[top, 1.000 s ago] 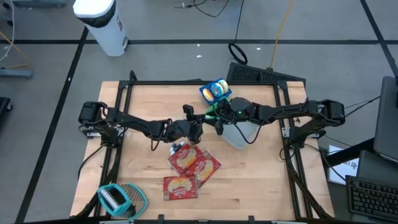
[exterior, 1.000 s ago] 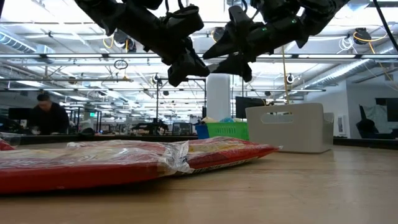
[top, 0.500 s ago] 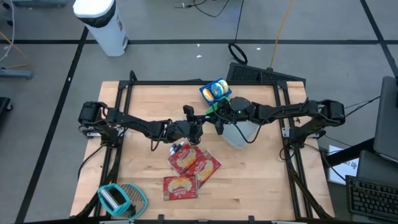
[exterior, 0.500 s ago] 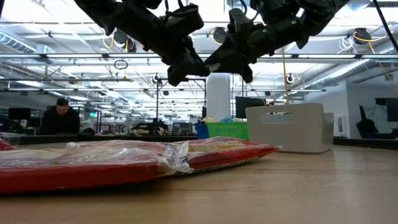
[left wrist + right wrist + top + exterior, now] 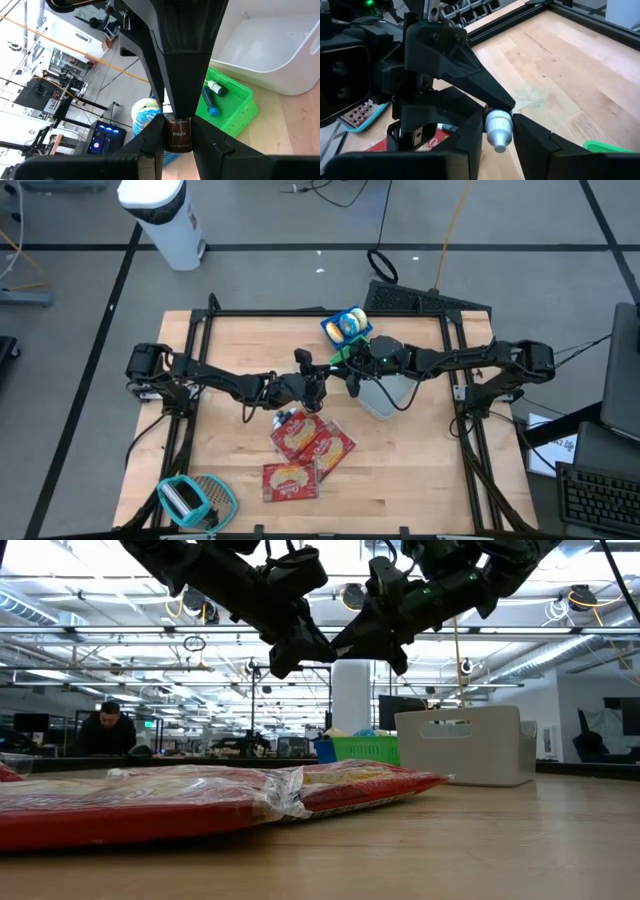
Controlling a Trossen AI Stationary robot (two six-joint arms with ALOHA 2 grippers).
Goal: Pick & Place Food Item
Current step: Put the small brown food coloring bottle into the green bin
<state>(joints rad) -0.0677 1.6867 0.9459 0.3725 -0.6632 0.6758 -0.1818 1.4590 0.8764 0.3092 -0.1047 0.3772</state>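
Bottle (image 5: 178,134): you see it held in the air between both grippers, above the table (image 5: 240,340) just beside the white bin (image 5: 392,392). Your left gripper (image 5: 178,142) clamps its brown-labelled body, visible only from the left wrist. Your right gripper (image 5: 497,132) pinches its white cap (image 5: 498,129), seen best from the right wrist. From overhead the arms hide most of it.

Our two arms (image 5: 215,380) are matte black, built of slim jointed links with rounded housings at the joints. Thin black cables loop along each arm. Our right arm (image 5: 455,360) carries a small green light near its wrist. Our fingers (image 5: 465,132) are black, angular wedges with flat faces, and small screw heads dot the bracket behind them.
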